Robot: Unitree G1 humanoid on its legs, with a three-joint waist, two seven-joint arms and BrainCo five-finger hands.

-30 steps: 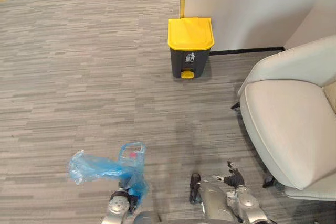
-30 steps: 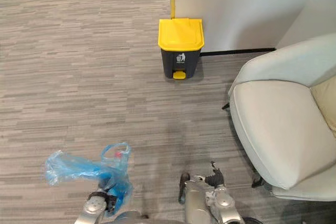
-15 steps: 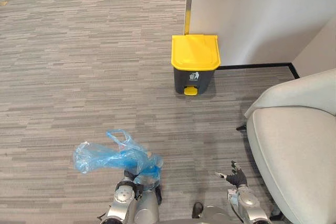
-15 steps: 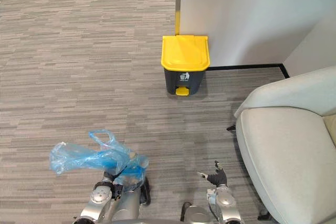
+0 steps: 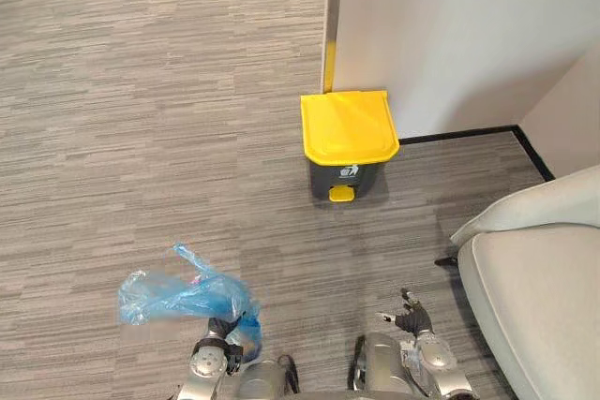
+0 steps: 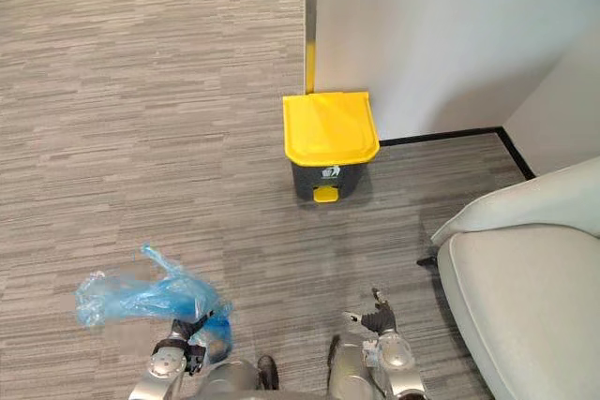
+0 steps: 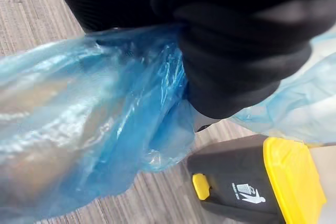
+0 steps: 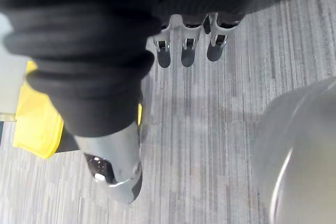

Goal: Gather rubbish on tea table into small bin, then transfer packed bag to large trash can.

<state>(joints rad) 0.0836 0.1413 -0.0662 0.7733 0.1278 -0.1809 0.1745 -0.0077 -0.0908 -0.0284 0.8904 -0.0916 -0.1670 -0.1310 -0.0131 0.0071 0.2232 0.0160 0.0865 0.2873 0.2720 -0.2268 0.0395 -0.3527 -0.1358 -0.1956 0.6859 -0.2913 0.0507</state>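
Note:
A crumpled blue plastic bag (image 5: 178, 295) hangs above the carpet at the lower left, bunched where my left hand (image 5: 225, 334) is shut on its neck. In the left wrist view the blue bag (image 7: 79, 119) presses against the hand's dark cover. The large trash can (image 5: 347, 142), dark grey with a closed yellow lid and a yellow pedal, stands ahead against the white wall's corner. It also shows past the bag as the trash can (image 7: 257, 182). My right hand (image 5: 412, 318) hangs low at the right, its fingers (image 8: 182, 56) straight and empty.
A cream armchair (image 5: 544, 306) fills the lower right, close to my right arm. A white wall (image 5: 459, 35) with a yellow corner strip rises behind the can. Grey striped carpet (image 5: 141, 119) stretches to the left and ahead.
The camera has moved forward, so the trash can sits nearer and the armchair has slid toward the right edge. The bag has swung slightly in my left hand.

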